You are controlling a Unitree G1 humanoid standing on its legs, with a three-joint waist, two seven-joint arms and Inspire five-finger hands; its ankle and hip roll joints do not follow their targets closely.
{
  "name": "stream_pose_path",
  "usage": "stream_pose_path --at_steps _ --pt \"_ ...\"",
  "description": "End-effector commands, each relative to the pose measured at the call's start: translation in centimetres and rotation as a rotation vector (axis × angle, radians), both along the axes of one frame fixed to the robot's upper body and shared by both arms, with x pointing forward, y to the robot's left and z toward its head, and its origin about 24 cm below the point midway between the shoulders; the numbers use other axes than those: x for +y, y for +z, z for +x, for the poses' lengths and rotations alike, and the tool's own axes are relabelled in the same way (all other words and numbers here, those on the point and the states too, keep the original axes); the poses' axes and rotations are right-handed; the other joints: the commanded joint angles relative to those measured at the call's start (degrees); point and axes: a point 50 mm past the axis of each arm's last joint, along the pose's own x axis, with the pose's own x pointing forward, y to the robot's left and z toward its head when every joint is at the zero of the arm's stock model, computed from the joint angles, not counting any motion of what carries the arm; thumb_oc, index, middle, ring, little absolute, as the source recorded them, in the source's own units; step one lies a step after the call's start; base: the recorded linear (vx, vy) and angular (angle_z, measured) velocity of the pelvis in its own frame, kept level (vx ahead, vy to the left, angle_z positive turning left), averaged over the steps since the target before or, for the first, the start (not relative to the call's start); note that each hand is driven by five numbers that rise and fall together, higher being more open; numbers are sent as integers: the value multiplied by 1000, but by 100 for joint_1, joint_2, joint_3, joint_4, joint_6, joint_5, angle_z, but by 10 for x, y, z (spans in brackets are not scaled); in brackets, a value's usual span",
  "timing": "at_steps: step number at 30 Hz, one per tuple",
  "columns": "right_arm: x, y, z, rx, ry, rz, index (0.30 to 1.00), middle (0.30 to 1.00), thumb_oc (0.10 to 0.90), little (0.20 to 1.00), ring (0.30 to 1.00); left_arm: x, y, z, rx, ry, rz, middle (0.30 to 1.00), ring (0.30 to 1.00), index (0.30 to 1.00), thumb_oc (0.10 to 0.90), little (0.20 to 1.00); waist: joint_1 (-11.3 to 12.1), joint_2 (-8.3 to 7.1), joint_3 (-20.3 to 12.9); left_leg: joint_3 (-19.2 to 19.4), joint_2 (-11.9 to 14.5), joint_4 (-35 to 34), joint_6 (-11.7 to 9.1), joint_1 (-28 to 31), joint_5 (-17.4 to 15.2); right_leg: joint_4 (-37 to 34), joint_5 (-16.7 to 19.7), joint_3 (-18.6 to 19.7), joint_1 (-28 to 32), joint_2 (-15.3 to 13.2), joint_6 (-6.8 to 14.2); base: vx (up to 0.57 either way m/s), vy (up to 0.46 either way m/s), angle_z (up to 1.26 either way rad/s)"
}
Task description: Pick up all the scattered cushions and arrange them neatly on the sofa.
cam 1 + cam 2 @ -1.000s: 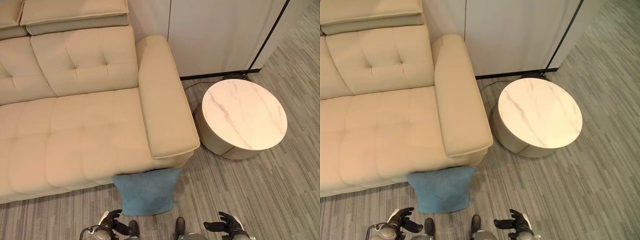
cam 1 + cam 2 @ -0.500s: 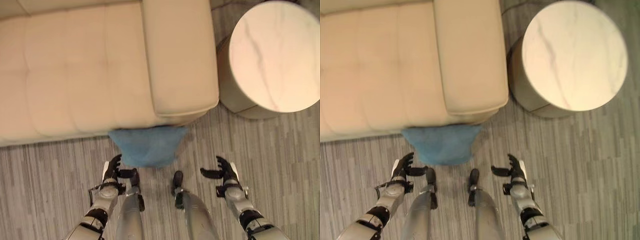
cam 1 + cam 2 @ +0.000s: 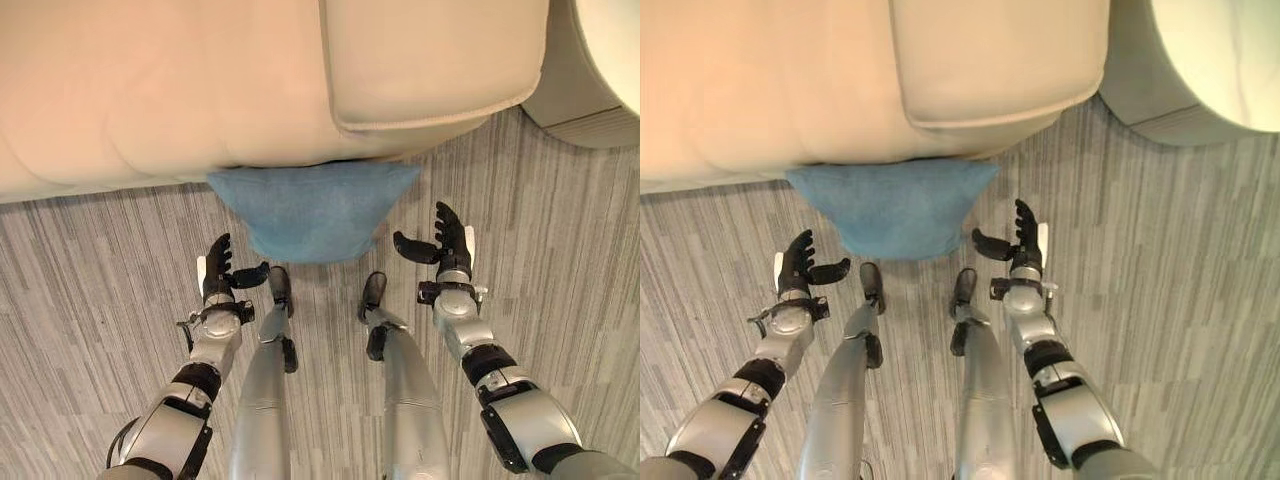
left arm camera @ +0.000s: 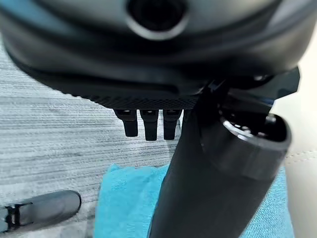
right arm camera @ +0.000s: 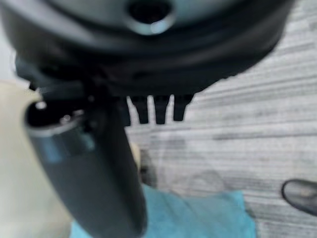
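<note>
Cushion: a soft blue fabric cushion [image 3: 313, 208] lies on the grey striped carpet floor [image 3: 90, 260], its far edge tucked against the front of the cream leather sofa [image 3: 180, 90], under the armrest end.
My left hand [image 3: 219, 277]: fingers straight, thumb spread towards the cushion, holding nothing; it hangs over the carpet just beside the cushion's left corner, not touching.
My right hand [image 3: 444, 238]: fingers straight and thumb out, empty, just beside the cushion's right corner, apart from it.
Side bench: a round pale marble-topped bench [image 3: 590, 70] stands right of the sofa's armrest.
</note>
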Motion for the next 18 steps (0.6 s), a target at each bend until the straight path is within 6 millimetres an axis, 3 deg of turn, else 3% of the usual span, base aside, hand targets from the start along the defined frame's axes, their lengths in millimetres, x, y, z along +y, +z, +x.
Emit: stream_pose_path --at_steps 1,4,5,8,10,15,18 --pt "-8 17 -2 -109 4 -20 900 900 800 900 900 21 21 4 -91 19 42 900 900 900 800 900 -41 121 -528 47 -141 106 93 -331 -515 -808 0 214 133 176 379 1 35 -1" --pt "-7 30 4 -142 13 -12 900 900 800 900 900 25 37 12 -130 14 68 900 900 900 800 900 -51 135 -531 39 -141 95 91 -504 -494 -770 14 240 -67 161 397 5 21 0" --pt "-5 43 9 -171 27 -12 900 900 800 900 900 28 49 16 -163 18 78 900 900 900 800 900 -50 128 -523 -7 -173 107 131 -678 -487 -731 30 280 -253 163 421 19 61 0" --pt "-3 55 13 -202 39 -7 900 900 800 900 900 27 64 22 -206 5 81 900 900 900 800 900 -57 123 -543 -9 -183 127 157 -863 -473 -694 62 304 -427 142 451 15 24 -3" --pt "1 68 18 -229 68 -12 900 900 800 900 900 23 85 29 -263 -24 87 900 900 900 800 900 -58 124 -519 -48 -190 136 162 -1030 -451 -680 81 322 -566 122 473 0 0 0" --pt "15 81 21 -263 141 -15 900 900 800 900 900 7 102 34 -344 -119 30 900 900 900 800 900 -39 151 -500 -58 -217 150 161 -1152 -434 -614 90 341 -725 134 474 0 0 0" --pt "37 86 23 -273 225 -22 900 900 800 900 900 -16 105 36 -371 -197 -26 900 900 900 800 900 9 178 -544 -50 -246 164 155 -1236 -424 -584 110 344 -810 144 465 0 0 0"
